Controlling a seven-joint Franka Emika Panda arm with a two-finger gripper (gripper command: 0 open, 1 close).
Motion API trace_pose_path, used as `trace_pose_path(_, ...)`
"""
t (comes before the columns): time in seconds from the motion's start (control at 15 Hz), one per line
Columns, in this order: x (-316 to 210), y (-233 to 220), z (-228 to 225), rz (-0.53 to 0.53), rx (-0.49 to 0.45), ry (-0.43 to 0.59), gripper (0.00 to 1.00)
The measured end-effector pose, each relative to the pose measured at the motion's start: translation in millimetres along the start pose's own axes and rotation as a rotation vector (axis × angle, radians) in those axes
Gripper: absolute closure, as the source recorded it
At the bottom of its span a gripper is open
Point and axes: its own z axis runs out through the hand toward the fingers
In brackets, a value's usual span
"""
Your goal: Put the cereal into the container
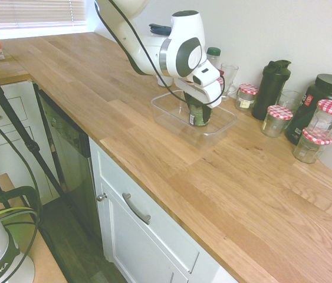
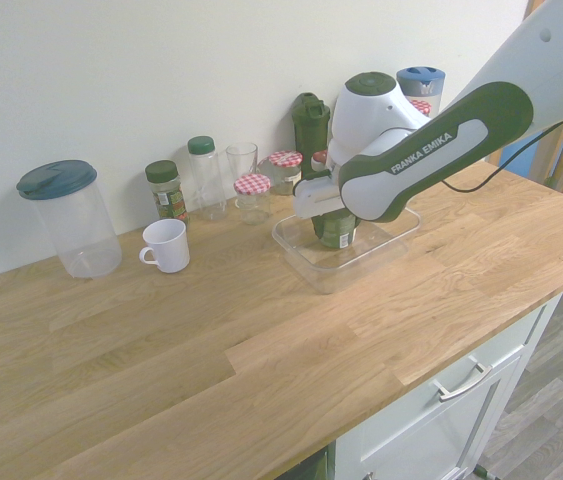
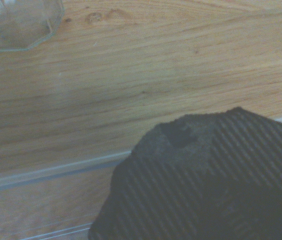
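The cereal [image 1: 198,113] is a short jar with a dark green lid and a green-and-white label. It stands upright low inside the container [image 1: 173,122], a shallow clear plastic tray on the wooden counter. My gripper [image 1: 196,99] comes down from above and is shut on the cereal's lid. In the second exterior view the cereal [image 2: 336,232] sits near the middle of the container [image 2: 313,268], under my gripper [image 2: 330,212]. The wrist view shows the dark ribbed lid [image 3: 206,175] close up and the container's clear rim [image 3: 55,167].
Along the wall behind the tray stand a drinking glass [image 1: 227,79], jars with red-checked lids [image 1: 278,119], a black shaker bottle [image 1: 270,88] and a large black tub [image 1: 325,100]. Further along are a white mug [image 2: 166,245] and a big lidded canister [image 2: 69,218].
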Motion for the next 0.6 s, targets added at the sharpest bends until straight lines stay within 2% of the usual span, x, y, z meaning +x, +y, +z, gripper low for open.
trace_pose_path(0.6,2.2,-2.3,4.5,0.008,-0.002,-0.001,0.0)
